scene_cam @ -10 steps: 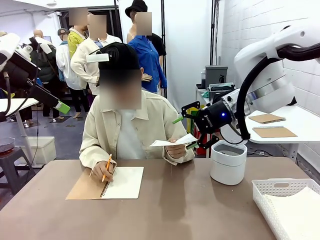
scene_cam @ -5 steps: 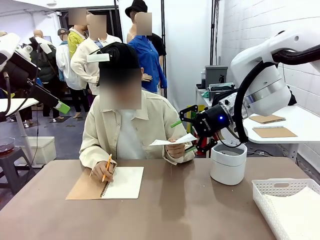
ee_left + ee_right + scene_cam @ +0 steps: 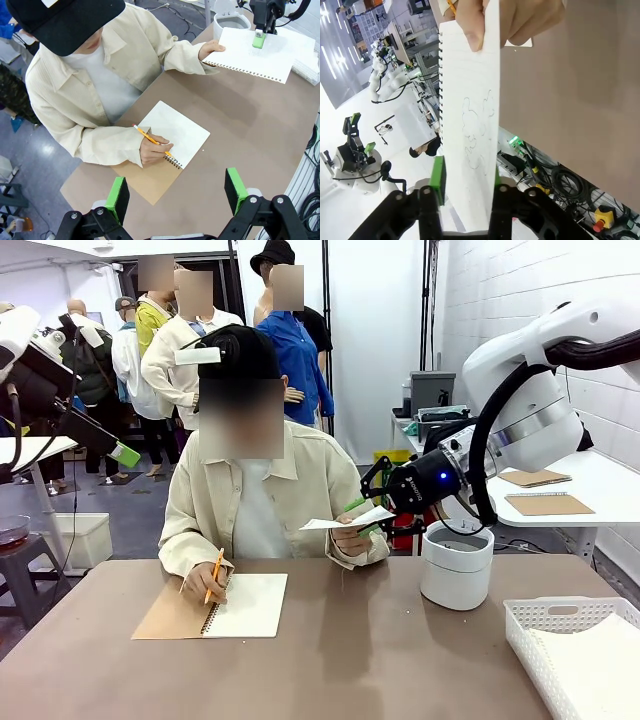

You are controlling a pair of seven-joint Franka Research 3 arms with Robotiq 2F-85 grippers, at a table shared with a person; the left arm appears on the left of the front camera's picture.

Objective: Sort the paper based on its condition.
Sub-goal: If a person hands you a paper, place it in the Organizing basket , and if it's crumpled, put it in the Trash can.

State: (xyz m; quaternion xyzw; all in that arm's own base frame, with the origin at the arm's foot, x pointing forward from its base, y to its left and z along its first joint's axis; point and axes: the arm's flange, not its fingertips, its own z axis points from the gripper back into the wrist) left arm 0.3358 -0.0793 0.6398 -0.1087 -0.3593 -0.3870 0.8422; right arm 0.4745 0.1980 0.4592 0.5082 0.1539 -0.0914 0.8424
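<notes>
Where the person sits: far side of the table (image 3: 380,660), facing the robot.
Notebook (image 3: 245,605): spiral-bound, open flat on the table before the person, with the kraft cover folded out beside a blank page.
Pencil (image 3: 213,577): orange, in the person's writing hand (image 3: 203,585), tip on the page.
Bin (image 3: 456,565): white, round and open-topped, on the table just below the right arm's wrist, near the paper.
Basket (image 3: 545,625): white and slotted, at the table's near right corner, with white sheets (image 3: 600,670) lying flat in it.
In the way: the person's holding hand (image 3: 350,538) pinches the paper's edge just beside the robot's fingers. In the right wrist view the sheet covers one pad.
Paper (image 3: 325,524): one white sheet, held level in the air above the table's far edge, between the person and the bin. It is flat and uncrumpled, with a torn row of spiral holes along one edge and faint pencilled cloud-like loops on one face.
Right hand (image 3: 362,518): comes in from the right, tilted toward the person. One green finger is above the sheet's free end and one below, with a gap showing between them, so it is open around the paper rather than clamped.
Left hand (image 3: 176,182): high over the table, looking down on the person and notebook, pads spread wide, holding nothing.
</notes>
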